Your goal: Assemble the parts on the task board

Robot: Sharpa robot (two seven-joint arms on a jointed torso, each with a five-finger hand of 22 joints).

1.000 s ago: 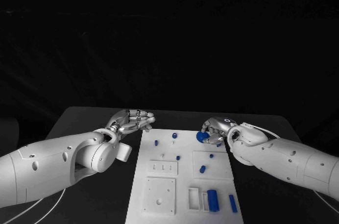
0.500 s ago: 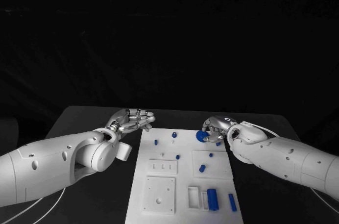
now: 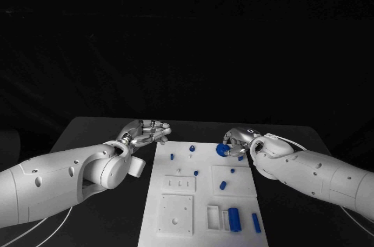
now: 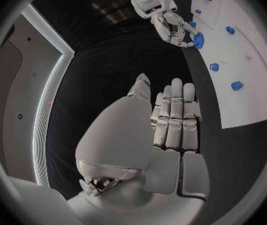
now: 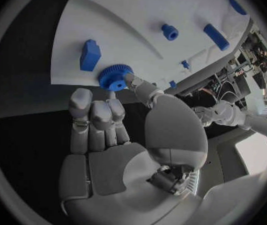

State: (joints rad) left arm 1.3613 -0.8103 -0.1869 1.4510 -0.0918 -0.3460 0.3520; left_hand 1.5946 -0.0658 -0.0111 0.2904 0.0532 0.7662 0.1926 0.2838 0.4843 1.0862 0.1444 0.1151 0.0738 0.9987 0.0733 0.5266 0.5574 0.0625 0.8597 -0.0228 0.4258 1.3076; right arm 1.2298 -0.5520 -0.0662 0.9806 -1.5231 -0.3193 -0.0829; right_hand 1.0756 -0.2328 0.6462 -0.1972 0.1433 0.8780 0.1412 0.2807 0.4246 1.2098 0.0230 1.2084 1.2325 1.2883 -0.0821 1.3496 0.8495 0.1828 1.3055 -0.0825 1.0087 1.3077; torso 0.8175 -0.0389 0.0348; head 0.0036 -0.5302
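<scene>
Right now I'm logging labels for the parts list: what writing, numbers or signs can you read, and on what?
None can be read. The white task board, its blue parts such as the toothed wheel, and both hands show no legible text.

A robotics lab or test cell was suggested: a black table [image 3: 93,129] was set against blacked-out surroundings, a white task board [image 3: 204,201] was laid on it, and cluttered equipment racks [image 5: 249,47] were glimpsed behind.
</scene>
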